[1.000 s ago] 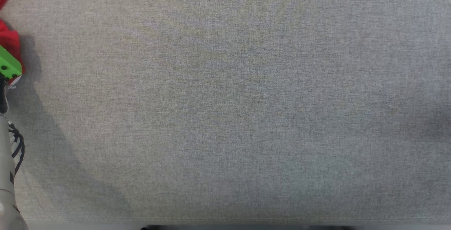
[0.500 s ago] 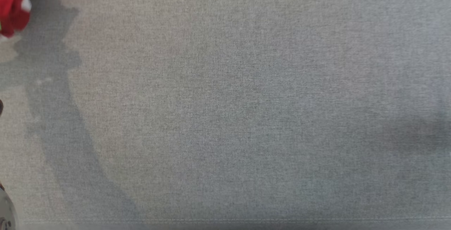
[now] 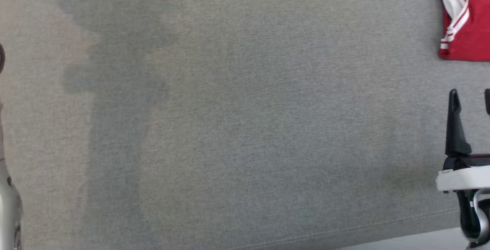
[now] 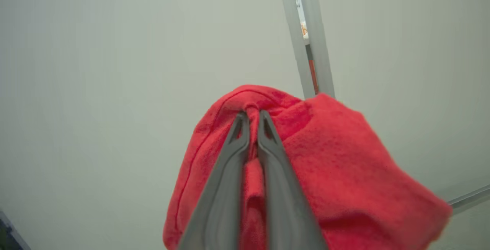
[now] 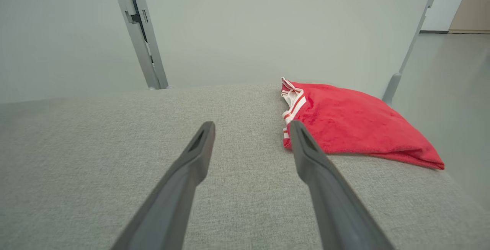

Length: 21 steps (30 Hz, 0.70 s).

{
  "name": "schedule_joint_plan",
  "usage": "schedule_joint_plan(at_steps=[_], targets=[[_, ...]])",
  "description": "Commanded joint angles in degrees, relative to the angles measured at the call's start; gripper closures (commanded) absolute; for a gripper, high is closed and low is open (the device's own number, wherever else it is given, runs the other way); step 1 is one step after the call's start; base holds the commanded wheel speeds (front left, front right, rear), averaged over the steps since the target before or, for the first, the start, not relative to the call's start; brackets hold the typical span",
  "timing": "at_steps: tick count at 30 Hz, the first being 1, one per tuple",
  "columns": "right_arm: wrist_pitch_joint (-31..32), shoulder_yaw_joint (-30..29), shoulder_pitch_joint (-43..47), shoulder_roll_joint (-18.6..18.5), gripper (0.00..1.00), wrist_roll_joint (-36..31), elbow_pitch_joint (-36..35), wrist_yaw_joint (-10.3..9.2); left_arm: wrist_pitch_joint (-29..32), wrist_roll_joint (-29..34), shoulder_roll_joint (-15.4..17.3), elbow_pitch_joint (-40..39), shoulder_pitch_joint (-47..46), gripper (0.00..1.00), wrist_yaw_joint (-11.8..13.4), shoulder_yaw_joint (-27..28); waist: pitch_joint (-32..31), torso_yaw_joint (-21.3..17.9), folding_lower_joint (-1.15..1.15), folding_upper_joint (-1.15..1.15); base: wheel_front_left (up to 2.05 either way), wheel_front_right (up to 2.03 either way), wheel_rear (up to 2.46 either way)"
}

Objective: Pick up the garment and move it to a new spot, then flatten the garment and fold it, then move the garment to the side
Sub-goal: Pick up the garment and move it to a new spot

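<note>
Garments are counted at two: one loose red garment (image 4: 344, 165) is pinched by the left tool (image 4: 250, 118); one folded red garment (image 5: 344, 123) is laid on the bench (image 5: 115, 127) just beyond the spread right tool (image 5: 252, 125).

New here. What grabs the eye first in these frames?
The red garment bunched in the shut left gripper, seen against a pale wall. Next, a folded red piece with white stripes lying at the far right of the grey fabric surface, just ahead of the open right gripper.
</note>
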Motion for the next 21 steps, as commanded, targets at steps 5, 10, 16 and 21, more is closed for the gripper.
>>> schedule_joint_plan(at_steps=[5,10,16,21], targets=[[-1.5,2.0,-1.5,2.4,0.00,0.3,3.3,-0.12,4.5,-0.6,-2.3,-6.8,-0.3,1.00,-0.4,-4.4,-4.7,-9.3,0.00,0.00,0.00,0.00,0.00],[-2.1,4.0,-2.6,3.9,0.00,0.6,5.5,-0.11,6.5,-1.7,-4.4,-10.2,0.6,1.00,-0.6,-8.9,-5.4,-13.3,0.00,0.00,0.00,0.00,0.00],[-2.5,5.3,-3.5,4.8,0.00,0.8,6.8,-0.11,5.7,-3.5,-7.9,-10.5,5.2,1.00,-0.6,-13.8,-5.8,-15.3,0.00,0.00,0.00,0.00,0.00],[-2.4,6.0,-3.9,5.2,0.00,0.8,6.3,-0.11,3.2,-5.2,-10.8,-7.9,13.0,1.00,0.3,-16.0,-6.1,-15.3,0.00,0.00,0.00,0.00,0.00]])
